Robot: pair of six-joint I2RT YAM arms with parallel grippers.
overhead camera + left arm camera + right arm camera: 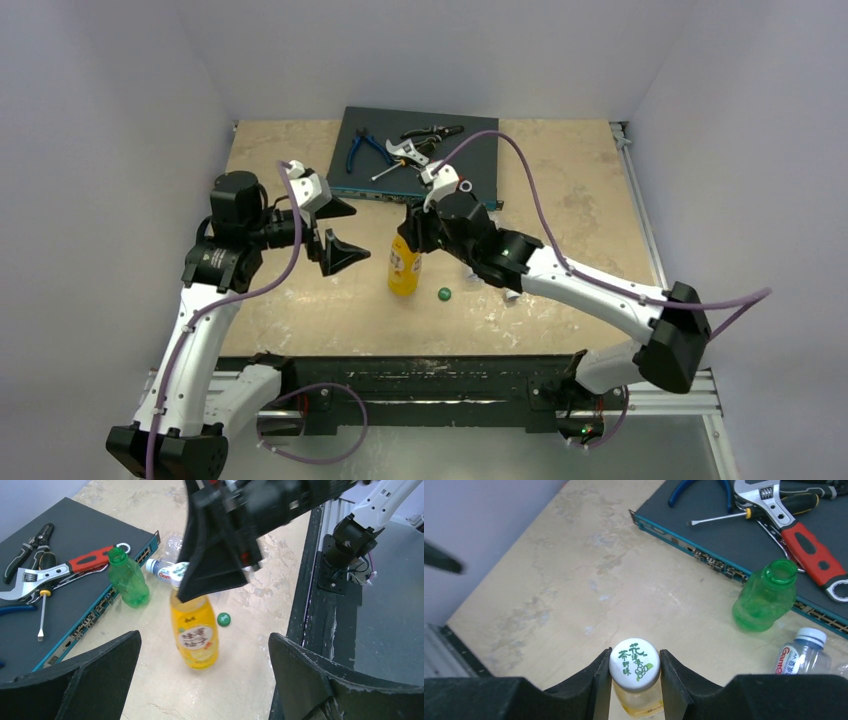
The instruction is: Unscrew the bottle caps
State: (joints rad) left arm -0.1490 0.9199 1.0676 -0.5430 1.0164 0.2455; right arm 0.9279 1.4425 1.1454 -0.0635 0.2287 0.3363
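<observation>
Cap (pixel 634 663) pinched in right gripper (pixel 634 677), print hidden overhead, left gripper (pixel 204 636) wide

Near the middle of the table (pixel 290 160) a capped bottle (pixel 404 270) hangs in the air, its screwed-on cap (pixel 634 663) pinched between the fingers of the right gripper (pixel 634 656). A loose cap (pixel 444 294) lies just to its right. Behind, an open bottle (pixel 766 595) stands just in front of a flat box (pixel 724 545) bearing hand tools (pixel 794 525), with a lying bottle (pixel 799 655) beside it. The left gripper (pixel 357 232) hangs to the left, apart.
</observation>
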